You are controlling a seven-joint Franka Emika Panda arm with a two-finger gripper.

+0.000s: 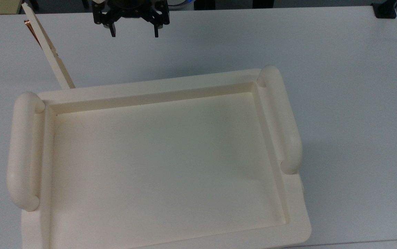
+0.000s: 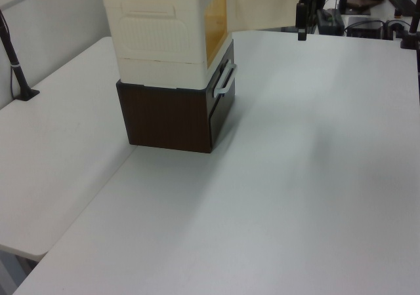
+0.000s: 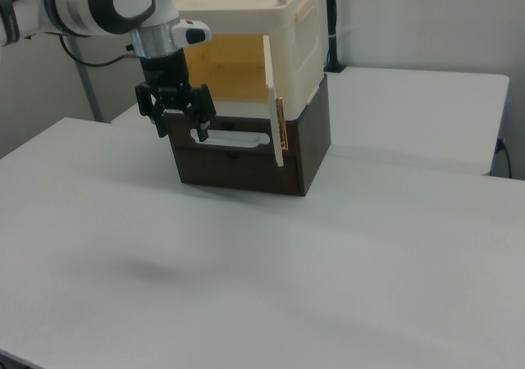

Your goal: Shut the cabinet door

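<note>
The cabinet is a cream unit with a recessed top and a rounded bar on each short side. Its cabinet door stands swung wide open, a thin strip running out from the corner at the top view's upper left, with a copper-brown handle near its free end. In the right view the door is edge-on in front of the yellowish interior. My gripper hangs open and empty in front of the cabinet's opening, apart from the door. It is also in the right view and the left view.
The cabinet sits on a dark brown drawer unit with a pale handle. White table stretches around it. A black clamp is at the top view's upper right corner, and a black post stands at the left view's left.
</note>
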